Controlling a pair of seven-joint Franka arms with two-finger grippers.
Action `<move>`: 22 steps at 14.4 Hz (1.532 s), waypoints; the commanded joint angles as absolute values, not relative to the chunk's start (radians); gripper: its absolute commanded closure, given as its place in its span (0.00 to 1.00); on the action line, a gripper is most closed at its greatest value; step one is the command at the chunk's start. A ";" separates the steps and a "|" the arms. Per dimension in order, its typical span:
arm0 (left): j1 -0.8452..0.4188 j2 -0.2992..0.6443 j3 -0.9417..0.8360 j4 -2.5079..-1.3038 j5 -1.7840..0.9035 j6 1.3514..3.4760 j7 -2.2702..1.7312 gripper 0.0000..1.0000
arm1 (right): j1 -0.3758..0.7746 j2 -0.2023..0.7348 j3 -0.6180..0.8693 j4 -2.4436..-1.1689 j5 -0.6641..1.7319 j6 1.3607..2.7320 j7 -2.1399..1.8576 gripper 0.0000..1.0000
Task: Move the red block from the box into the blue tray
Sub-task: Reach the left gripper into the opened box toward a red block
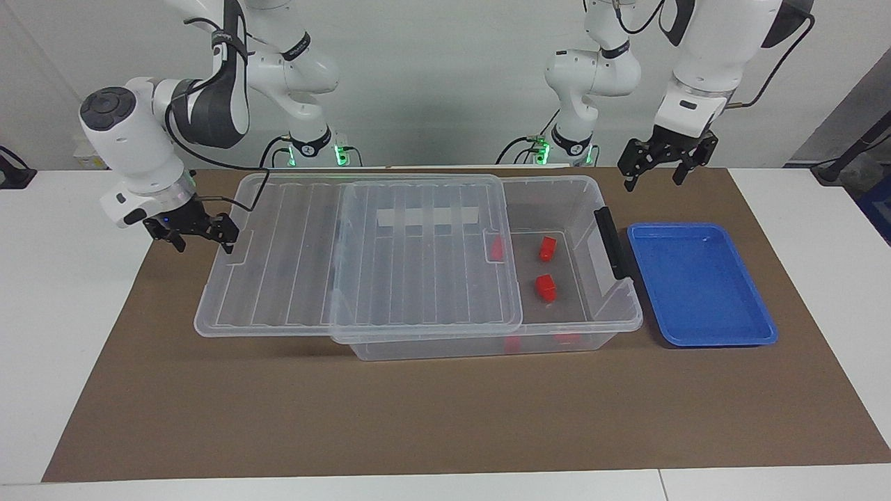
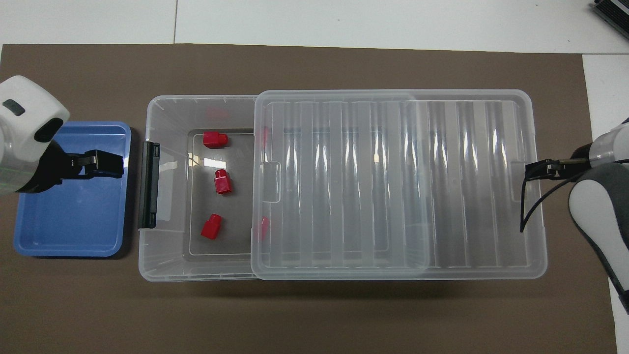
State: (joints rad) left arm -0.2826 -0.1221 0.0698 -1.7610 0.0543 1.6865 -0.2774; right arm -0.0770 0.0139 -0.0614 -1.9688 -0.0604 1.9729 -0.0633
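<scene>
On the desk [image 1: 445, 417] lies a brown mat [image 1: 418, 403], and the box [image 1: 585, 327] stands on the middle of this mat with its long side along the desk; its black handle [image 1: 611, 242] is on the end toward the left arm's end of the desk; the clear ribbed lid [image 1: 362, 257] rests on top of the box but is slid toward the right arm's end, so it hangs over that end and leaves the handle end of the box uncovered; in the uncovered part three red blocks are seen plainly on the floor of the box, in a row across it; two more red blocks lie near the edge of the lid, under it; the blue tray [image 1: 759, 334] sits on the mat just beside the handle end of the box, not touching it, and holds nothing; the left gripper [image 1: 658, 165] hangs in the air over the mat near the edge of the desk closest to the robots, its fingers spread wide and holding nothing; the right gripper [image 1: 198, 235] is at the overhanging end of the lid, jaws wide, and I cannot tell if it grips the lid's edge.
</scene>
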 commanded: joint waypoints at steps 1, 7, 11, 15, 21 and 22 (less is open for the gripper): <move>-0.320 -0.164 0.063 -1.868 0.064 1.797 -0.415 0.00 | -0.103 0.002 -0.052 -1.968 -0.081 1.954 -0.098 0.00; -0.380 -0.161 0.061 -2.023 0.064 1.994 -0.576 0.00 | -0.124 0.002 -0.054 -1.968 -0.091 1.954 -0.109 0.00; -0.449 -0.088 0.061 -2.086 0.064 2.134 -0.700 0.00 | -0.133 0.002 -0.061 -1.968 -0.101 1.956 -0.126 0.00; -0.506 -0.028 0.063 -2.086 0.064 2.190 -0.768 0.00 | -0.133 0.002 -0.063 -1.968 -0.103 1.956 -0.127 0.00; -0.499 -0.008 0.066 -2.184 0.067 2.341 -0.775 0.00 | -0.130 0.000 -0.063 -1.954 -0.103 1.941 -0.124 0.00; -0.494 -0.008 0.066 -2.192 0.069 2.356 -0.772 0.00 | -0.130 0.000 -0.061 -1.950 -0.103 1.931 -0.124 0.00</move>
State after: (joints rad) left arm -0.4926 0.0070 0.0556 -2.1452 0.0542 2.3009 -0.7611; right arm -0.1189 0.0118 -0.0673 -1.9621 -0.0773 1.9641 -0.1028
